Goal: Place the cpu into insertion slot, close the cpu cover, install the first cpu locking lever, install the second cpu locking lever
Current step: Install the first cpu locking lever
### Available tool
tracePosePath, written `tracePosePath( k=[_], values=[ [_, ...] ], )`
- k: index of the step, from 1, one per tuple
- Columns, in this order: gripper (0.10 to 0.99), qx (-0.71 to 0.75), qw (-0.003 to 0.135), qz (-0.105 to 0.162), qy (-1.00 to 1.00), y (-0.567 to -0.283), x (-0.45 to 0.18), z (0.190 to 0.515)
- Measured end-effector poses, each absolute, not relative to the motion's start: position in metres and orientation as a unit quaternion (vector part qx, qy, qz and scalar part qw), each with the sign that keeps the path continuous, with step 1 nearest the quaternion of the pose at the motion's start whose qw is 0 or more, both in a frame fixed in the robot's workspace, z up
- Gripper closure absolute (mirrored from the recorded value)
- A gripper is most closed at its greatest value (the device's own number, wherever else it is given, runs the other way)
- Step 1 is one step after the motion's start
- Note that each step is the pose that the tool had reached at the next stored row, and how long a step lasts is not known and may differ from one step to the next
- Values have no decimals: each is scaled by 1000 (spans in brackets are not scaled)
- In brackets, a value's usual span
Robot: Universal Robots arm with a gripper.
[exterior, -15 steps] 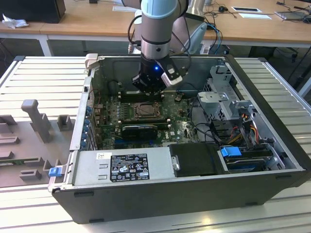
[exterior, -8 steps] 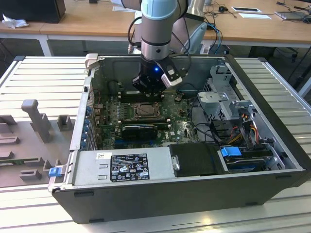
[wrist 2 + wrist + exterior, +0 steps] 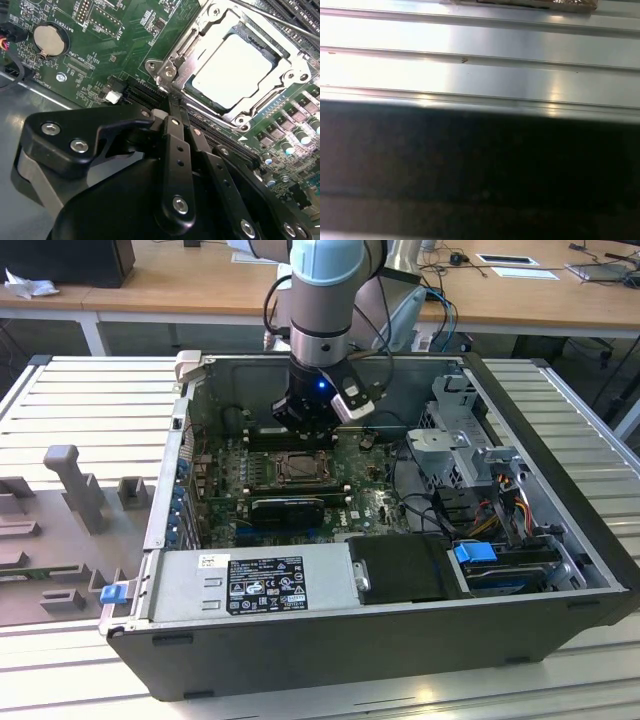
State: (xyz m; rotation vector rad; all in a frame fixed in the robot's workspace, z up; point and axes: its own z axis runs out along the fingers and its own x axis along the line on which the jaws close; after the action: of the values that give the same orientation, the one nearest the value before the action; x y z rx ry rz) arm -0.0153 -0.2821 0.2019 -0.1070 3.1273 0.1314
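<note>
We see the cpu (image 3: 235,70) lying in the insertion slot (image 3: 200,107), with the cpu cover (image 3: 260,100) around it. Our hand (image 3: 305,430) hangs just above the slot, inside the computer case (image 3: 400,640) on the worktop (image 3: 80,400).

The pale silvery-white square cpu (image 3: 234,68) lies flat in the metal-rimmed insertion slot (image 3: 172,70), under the closed grey metal cpu cover (image 3: 290,60), upper right of the second wrist view.

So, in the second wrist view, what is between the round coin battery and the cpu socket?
In the second wrist view, green board with small components lies between the coin battery and the insertion slot, which holds the cpu.
</note>
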Motion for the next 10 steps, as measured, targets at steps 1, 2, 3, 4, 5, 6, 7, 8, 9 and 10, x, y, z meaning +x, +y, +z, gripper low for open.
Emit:
tracePosePath(
  k=[1, 2, 3, 4, 5, 6, 7, 8, 9, 10],
  values=[
    [980, -34, 5, 42, 999, -282, -15, 204],
    [980, -34, 5, 42, 999, -282, -15, 207],
    [980, -34, 5, 41, 999, -282, -15, 210],
    [980, -34, 5, 39, 999, -282, -15, 216],
    [980, -34, 4, 38, 999, -282, -15, 219],
    [980, -34, 5, 36, 999, -282, -15, 220],
    [980, -34, 5, 36, 999, -282, -15, 220],
    [980, -34, 4, 36, 999, -283, -15, 220],
    [980, -34, 4, 36, 999, -284, -15, 220],
    [980, -34, 4, 36, 999, -284, -15, 220]
  ],
)
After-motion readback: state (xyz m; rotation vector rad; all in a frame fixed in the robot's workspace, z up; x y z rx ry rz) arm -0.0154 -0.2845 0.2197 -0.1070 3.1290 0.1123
